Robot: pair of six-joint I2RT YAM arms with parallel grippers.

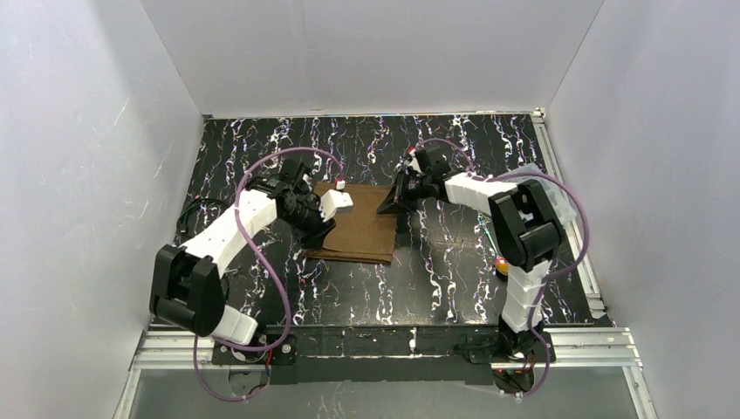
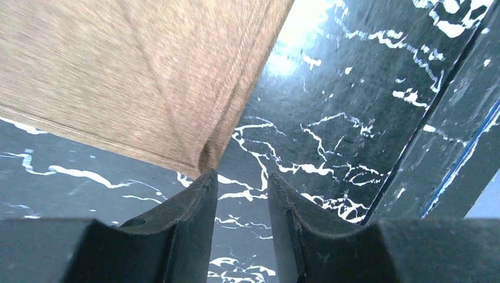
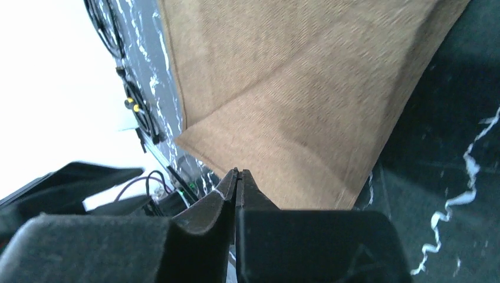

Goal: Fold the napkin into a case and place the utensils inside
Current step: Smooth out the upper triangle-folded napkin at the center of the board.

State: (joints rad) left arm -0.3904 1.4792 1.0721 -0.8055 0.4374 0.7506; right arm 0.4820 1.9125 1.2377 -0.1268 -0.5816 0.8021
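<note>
The brown napkin [image 1: 353, 229] lies folded flat in the middle of the marbled black table [image 1: 454, 279], well apart from the table's edges and the white walls [image 1: 96, 175]. The left gripper [image 2: 243, 184] stands at a narrow gap with nothing between its fingers, its tips just beside a folded corner of the napkin. The right gripper [image 3: 237, 175] is pressed closed right at the napkin's opposite edge; whether it pinches a layer cannot be told.

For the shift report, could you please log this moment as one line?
matte brown napkin sheet: layered, partly folded | left gripper: open, beside its corner | right gripper: shut at its edge, grip unclear
</note>
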